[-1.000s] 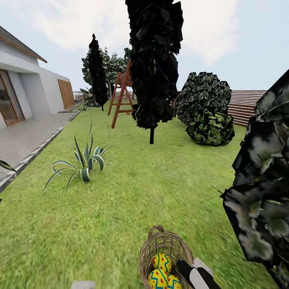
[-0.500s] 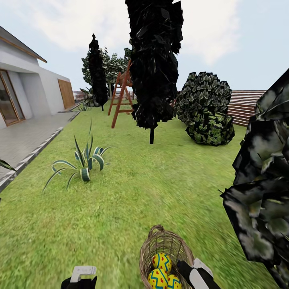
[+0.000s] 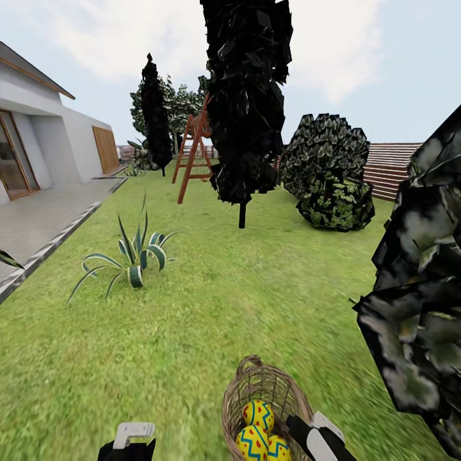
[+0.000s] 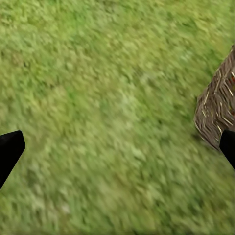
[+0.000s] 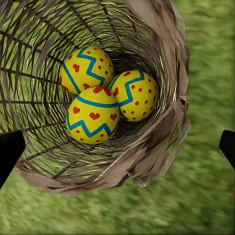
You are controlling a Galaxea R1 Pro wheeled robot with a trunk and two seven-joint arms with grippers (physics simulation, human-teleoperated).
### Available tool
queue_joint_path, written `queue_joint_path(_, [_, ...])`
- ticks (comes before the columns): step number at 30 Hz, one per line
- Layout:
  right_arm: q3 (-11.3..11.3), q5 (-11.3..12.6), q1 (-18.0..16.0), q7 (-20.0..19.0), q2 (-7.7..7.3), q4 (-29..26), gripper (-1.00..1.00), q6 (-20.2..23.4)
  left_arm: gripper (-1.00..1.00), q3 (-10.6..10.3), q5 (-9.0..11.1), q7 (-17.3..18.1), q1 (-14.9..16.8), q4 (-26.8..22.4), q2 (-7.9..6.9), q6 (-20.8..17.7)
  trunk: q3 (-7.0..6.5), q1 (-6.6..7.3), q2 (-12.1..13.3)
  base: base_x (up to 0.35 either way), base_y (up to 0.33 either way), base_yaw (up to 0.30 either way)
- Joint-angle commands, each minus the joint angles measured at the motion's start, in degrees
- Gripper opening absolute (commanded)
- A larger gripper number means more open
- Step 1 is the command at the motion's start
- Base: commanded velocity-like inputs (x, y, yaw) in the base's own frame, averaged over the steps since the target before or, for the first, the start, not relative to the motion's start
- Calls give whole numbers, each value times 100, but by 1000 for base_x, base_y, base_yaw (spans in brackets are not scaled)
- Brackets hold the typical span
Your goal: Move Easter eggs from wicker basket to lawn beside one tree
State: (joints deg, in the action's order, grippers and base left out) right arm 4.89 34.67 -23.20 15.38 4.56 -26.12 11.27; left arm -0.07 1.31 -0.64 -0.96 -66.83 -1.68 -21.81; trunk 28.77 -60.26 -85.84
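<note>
At the lower left of the head view, the left tool [image 3: 133, 435] has risen into the bottom edge of the frame, where a second ago only a sliver of it showed; since half a second ago it has barely moved. In its wrist view the dark fingertips [image 4: 10, 152] stand wide apart over bare lawn [image 4: 98, 122], so it is open and empty, with the wicker basket [image 4: 218, 110] at that frame's right edge.

Right of it, at lower centre of the head view, the wicker basket [image 3: 266, 400] sits on the lawn [image 3: 192, 307] with all three Easter eggs [image 3: 257, 415] inside. The whole view has slipped up slightly, so the camera shifted, not the basket.

At the lower right edge, the right tool [image 3: 317, 438] hangs at the basket's rim, much as before. Its wrist view looks straight into the basket, the Easter eggs [image 5: 93, 115] clustered and touching; its tips [image 5: 10, 152] are spread wide, open and holding nothing.

I judge no egg is out yet: both arms are poised, and the first grasp comes next. The black-leaved tree [image 3: 246, 96] stands upper centre.
</note>
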Motion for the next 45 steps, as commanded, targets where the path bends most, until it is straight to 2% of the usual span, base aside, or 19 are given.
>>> queue_joint_path(1, [21, 39, 0, 26, 2, -16, 100, 24, 100, -1, 29, -7, -1, -12, -2, -32, 24, -23, -45, 0, 0, 0])
queue_joint_path(5, [27, 40, 0, 26, -3, -16, 100, 24, 100, -6, 122, -7, -1, -14, -6, -30, 95, -111, -205, 0, 0, 0])
queue_joint_path(17, [28, 32, 0, 26, 9, -7, 100, 24, 100, -10, 207, -7, -1, -15, -11, -26, 311, -374, -686, 0, 0, 0])
queue_joint_path(45, [21, 31, 0, 26, 21, 195, 100, -98, 100, -10, 221, 2, -27, -6, -13, -17, 813, -989, -1809, 0, 0, 0])
